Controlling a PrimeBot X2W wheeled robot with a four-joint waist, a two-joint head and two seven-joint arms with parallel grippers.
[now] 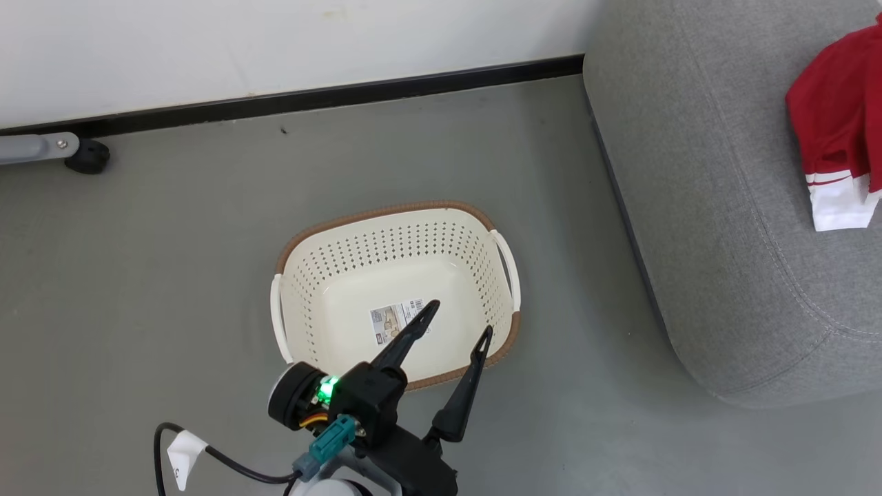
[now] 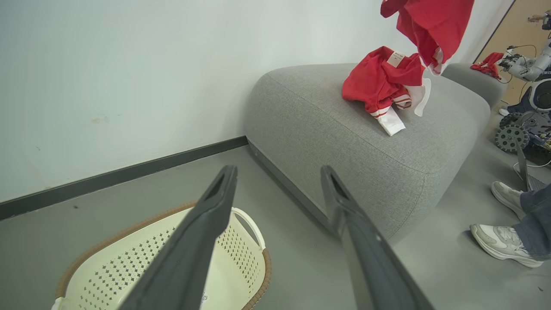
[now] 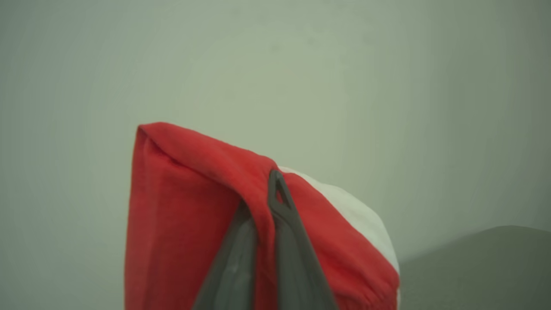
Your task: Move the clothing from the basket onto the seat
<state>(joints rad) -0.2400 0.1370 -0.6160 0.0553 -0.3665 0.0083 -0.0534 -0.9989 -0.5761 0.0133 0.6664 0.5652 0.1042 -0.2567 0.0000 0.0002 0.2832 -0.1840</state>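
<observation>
Gripping a bright red soft garment (image 2: pixel 430 30) in closed right jaws, above the big grey fabric seat (image 2: pixel 327 137). Holding left jaws open. Could slip off the seat's edge if dropped early.

The grey floor (image 1: pixel 172 275) carried the cream basket (image 1: pixel 386 210), upright, a sticker (image 1: pixel 400 320) on its bottom — near the seat (image 1: pixel 703 207) but apart from it. Crumpled red clothing (image 1: pixel 834 117) lay on the seat's top, one white striped cuff trailing out. A person's white shoes (image 2: pixel 501 243) rested on the floor beside the seat.
</observation>
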